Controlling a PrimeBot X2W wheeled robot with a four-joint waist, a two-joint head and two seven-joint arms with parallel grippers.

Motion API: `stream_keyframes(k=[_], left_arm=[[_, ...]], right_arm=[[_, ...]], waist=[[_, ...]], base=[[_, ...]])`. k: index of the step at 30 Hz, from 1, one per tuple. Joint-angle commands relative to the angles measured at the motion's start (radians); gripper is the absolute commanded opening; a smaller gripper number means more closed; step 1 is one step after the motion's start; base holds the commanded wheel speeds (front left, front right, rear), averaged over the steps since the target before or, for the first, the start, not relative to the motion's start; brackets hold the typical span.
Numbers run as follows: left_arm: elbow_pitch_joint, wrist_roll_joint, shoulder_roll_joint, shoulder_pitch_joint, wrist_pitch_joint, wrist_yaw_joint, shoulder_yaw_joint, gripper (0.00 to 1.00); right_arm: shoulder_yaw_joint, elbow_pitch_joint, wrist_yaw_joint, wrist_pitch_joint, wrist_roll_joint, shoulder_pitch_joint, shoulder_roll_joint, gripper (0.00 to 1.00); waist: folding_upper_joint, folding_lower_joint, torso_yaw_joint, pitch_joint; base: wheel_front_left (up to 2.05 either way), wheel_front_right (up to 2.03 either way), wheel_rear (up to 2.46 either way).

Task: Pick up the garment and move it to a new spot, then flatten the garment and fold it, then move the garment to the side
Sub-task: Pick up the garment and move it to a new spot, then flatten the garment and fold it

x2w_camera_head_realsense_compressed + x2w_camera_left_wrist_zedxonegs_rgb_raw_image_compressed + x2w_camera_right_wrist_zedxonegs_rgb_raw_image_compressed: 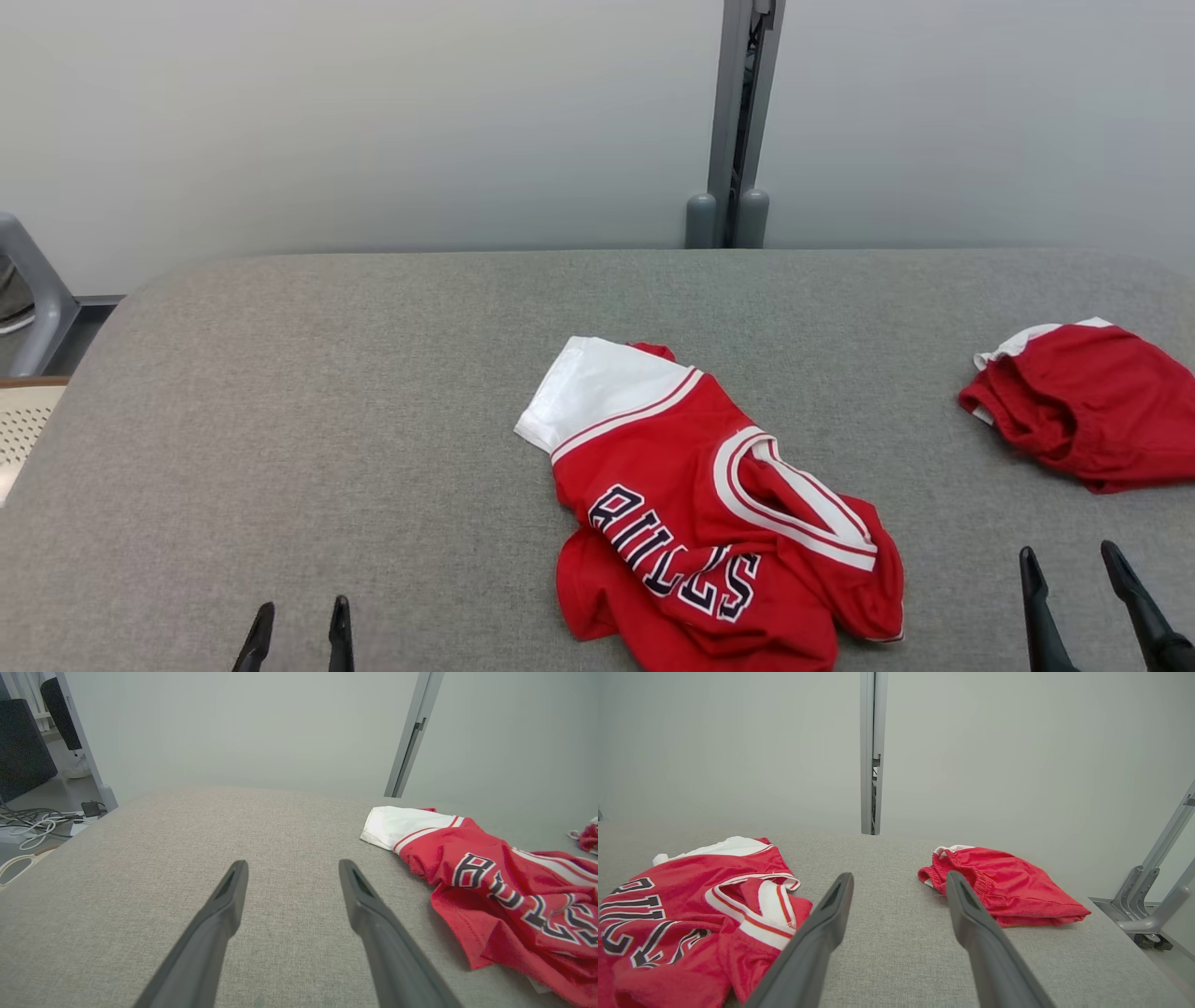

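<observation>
The garment (695, 523), a red jersey with a white sleeve, striped neck trim and black "BULLS" lettering, lies crumpled at the front middle of the grey table (373, 420). It lies to the right in the left wrist view (504, 896) and to the left in the right wrist view (691, 910). My left gripper (299, 621) stands open at the lower left, well to the left of the garment, holding nothing. My right gripper (1069, 560) stands open at the lower right, just right of the garment. Their fingers hover over bare fabric (292, 877) (899, 891).
A smaller red cloth piece (1083, 406) with a white edge lies at the table's right side, also in the right wrist view (999, 886). A grey post (738, 121) splits the pale wall behind. Cables (37, 821) lie on the floor left of the table.
</observation>
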Motion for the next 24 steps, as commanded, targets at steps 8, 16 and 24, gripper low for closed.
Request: stream_keyframes(k=[8,16,24], left_arm=[[0.019,0.113,-0.095,0.06,-0.004,-0.155,0.165,1.0],[0.027,0.174,-0.136,0.04,-0.004,-0.224,0.23,1.0],[0.033,0.191,-0.146,0.04,-0.004,-0.245,0.249,1.0]], right_arm=[[0.016,0.035,0.0,-0.004,0.037,0.031,-0.006,1.0],[0.027,0.041,0.0,-0.004,0.042,0.025,-0.006,1.0],[0.037,0.044,0.0,-0.004,0.049,0.025,-0.006,1.0]], waist=[[0.0,0.0,0.027,-0.031],[0.0,0.0,0.026,-0.028],[0.0,0.0,0.024,-0.027]], base=[[0.0,0.0,0.0],[0.0,0.0,0.0],[0.0,0.0,0.0]])
